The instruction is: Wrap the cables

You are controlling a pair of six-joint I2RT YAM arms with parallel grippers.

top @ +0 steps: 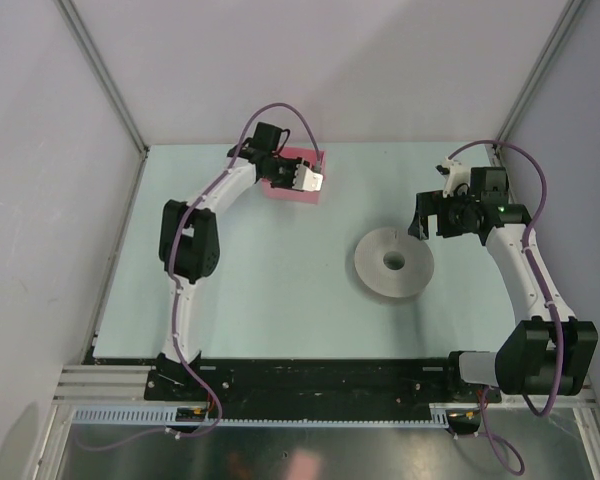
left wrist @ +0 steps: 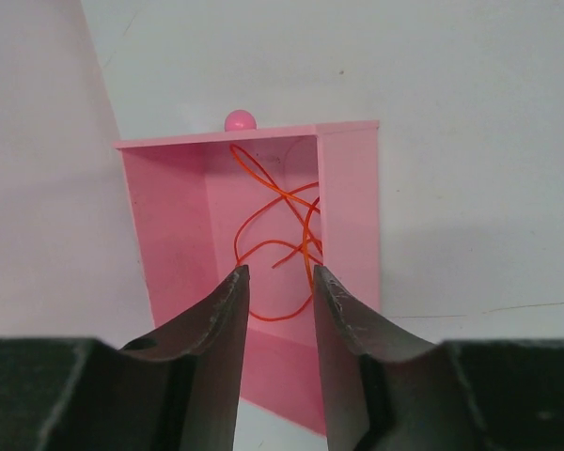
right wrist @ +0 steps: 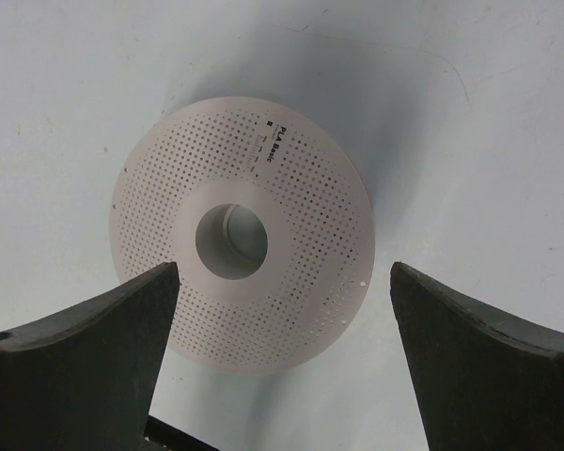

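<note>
The cables are one thin reddish-orange wire (left wrist: 274,199), loosely looped inside an open pink box (left wrist: 348,216) lying on the table. In the left wrist view my left gripper (left wrist: 280,271) hovers at the box's open mouth. Its jaws stand a narrow gap apart with nothing between them, and the wire's lowest loop lies just beyond the tips. From above, the left gripper (top: 313,181) sits over the pink box (top: 285,186); the wire is too fine to make out there. My right gripper (right wrist: 284,272) is wide open above a grey perforated spool (right wrist: 291,188), holding nothing.
The spool (top: 375,262) lies flat at the table's middle right, beside the right gripper (top: 420,222). A small pink ball knob (left wrist: 240,120) sits on the box's far end. Grey walls close in the pale table (top: 280,300) on three sides.
</note>
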